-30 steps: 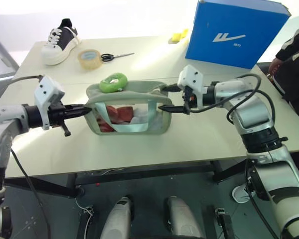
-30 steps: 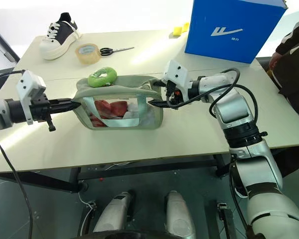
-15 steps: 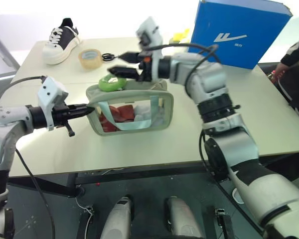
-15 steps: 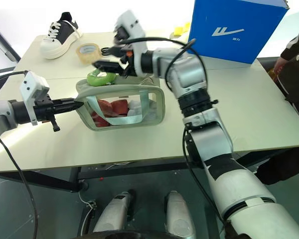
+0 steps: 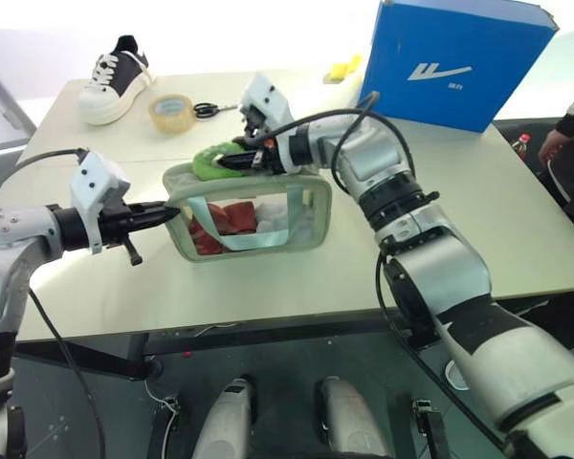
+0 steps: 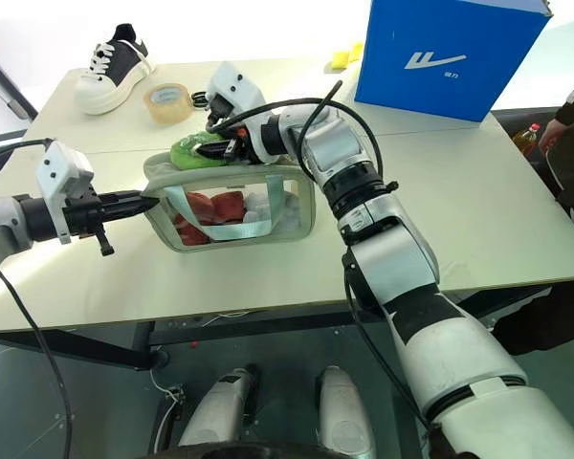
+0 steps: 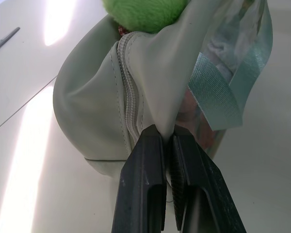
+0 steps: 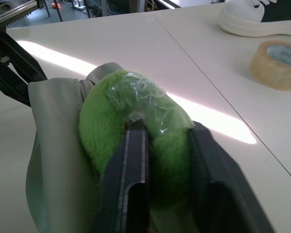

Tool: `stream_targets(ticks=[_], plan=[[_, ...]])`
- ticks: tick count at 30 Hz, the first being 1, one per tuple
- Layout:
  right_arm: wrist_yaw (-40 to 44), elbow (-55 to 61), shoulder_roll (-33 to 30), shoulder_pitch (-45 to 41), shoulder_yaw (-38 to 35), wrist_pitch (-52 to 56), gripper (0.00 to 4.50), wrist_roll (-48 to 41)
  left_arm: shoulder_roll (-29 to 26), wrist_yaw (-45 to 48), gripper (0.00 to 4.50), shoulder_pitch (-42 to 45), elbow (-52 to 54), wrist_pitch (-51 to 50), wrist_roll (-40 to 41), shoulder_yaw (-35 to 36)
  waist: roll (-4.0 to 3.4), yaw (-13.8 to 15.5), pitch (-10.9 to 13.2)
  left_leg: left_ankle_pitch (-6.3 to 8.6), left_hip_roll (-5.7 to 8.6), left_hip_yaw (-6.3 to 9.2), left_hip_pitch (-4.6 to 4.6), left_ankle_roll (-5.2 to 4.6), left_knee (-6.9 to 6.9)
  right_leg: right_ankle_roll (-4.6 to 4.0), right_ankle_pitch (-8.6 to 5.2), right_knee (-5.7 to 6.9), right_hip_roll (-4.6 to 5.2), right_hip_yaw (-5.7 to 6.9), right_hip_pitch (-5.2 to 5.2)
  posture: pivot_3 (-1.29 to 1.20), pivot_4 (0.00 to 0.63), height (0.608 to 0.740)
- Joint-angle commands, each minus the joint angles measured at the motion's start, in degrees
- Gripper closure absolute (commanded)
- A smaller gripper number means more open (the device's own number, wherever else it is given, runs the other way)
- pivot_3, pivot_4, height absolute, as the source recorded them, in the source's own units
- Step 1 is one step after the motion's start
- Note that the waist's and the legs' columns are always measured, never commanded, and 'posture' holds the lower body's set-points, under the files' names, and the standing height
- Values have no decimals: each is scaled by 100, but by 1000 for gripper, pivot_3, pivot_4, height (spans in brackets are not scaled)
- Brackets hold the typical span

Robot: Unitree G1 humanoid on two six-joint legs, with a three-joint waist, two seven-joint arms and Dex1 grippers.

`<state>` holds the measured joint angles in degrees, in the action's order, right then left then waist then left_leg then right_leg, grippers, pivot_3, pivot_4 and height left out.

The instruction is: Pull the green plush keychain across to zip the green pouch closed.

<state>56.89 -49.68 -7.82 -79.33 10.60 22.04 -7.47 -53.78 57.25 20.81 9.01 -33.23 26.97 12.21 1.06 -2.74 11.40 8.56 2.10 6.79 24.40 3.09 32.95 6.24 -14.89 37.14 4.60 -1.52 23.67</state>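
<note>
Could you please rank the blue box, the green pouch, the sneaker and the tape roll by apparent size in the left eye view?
1. blue box
2. green pouch
3. sneaker
4. tape roll

The pouch sits nearer the camera, which flatters it.

Blue box (image 5: 450, 65): white swoosh-like logo, small characters beside it unreadable. No other text.

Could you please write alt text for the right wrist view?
The right gripper is shut on the fuzzy lime-green plush keychain ring atop the pale sage-green soft pouch. A yellowish tape roll sits on the white table beyond.
</note>
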Motion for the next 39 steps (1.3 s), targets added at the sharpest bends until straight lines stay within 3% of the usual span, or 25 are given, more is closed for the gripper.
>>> stream_targets(ticks=[1, 8, 13, 16, 20, 24, 30, 34, 37, 39], plan=[[-57, 302, -223, -237, -436, 176, 4477, -226, -42, -5, 4500, -4, 22, 19, -10, 25, 0, 7, 0, 0, 0, 0, 0, 0, 0, 0, 0, 0, 0, 0, 0, 0, 150, 740], [-477, 1303, -1437, 306, -1001, 816, 4477, -284, -77, 41, 4500, -13, -60, 71, -47, 14, 1, 23, 0, 0, 1, 0, 3, 0, 0, -1, -1, -7, 3, 0, -2, 0, 150, 740], [-1394, 2470, -2242, 1445, -1473, 1148, 4477, -141, -63, 33, 4500, 1, -106, 113, -64, -22, 1, 25, 0, 0, 1, -1, 2, 0, 0, -8, -5, -7, 5, -1, -3, 0, 150, 740], [-1804, 2897, -2401, 2062, -1599, 1295, 4477, -120, -77, 57, 4500, 49, -159, 129, -65, -55, -2, 15, 1, 0, 1, -4, 2, -1, 2, -12, -7, -6, 6, -2, -3, 0, 150, 740], [-2601, 3170, -2194, 3091, -1688, 1332, 4477, -12, -108, 157, 4500, 283, -398, 205, -137, -220, -5, 22, 2, -1, 0, -5, 1, -2, 3, -11, -6, -4, 5, -3, -4, 0, 150, 740], [-2934, 3571, -1497, 3803, -1507, 1672, 4477, -285, -116, 260, 4500, 450, -528, 255, -183, -372, -1, 24, -1, -1, 0, -5, -1, -2, 7, -11, -6, -6, 5, -3, -11, 0, 150, 740], [-3080, 4066, -681, 4189, -1150, 2067, 4477, -479, -85, 316, 4500, 572, -618, 295, -249, -471, -3, 15, 0, -1, 0, -4, -3, -3, 7, -3, -2, -2, 3, -4, -11, 0, 150, 740], [-3003, 4208, -763, 4204, -1107, 2092, 4477, -478, -101, 317, 4500, 537, -587, 298, -256, -445, -2, 17, -1, -1, -1, -3, -4, -2, 7, -3, -2, -4, 3, -3, -12, 0, 150, 740], [-2696, 4310, -1059, 4077, -1218, 2152, 3419, -619, -106, 301, 4500, 518, -580, 306, -266, -420, -3, 17, -1, -1, -1, -3, -4, -3, 7, -6, -4, -4, 3, -3, -12, 0, 150, 740], [-2512, 4265, -1375, 3919, -1268, 2072, 2430, -607, -111, 294, 4500, 483, -553, 307, -263, -392, -4, 18, 0, -1, -1, -3, -4, -2, 7, -7, -5, -5, 3, -3, -12, 0, 150, 740]])
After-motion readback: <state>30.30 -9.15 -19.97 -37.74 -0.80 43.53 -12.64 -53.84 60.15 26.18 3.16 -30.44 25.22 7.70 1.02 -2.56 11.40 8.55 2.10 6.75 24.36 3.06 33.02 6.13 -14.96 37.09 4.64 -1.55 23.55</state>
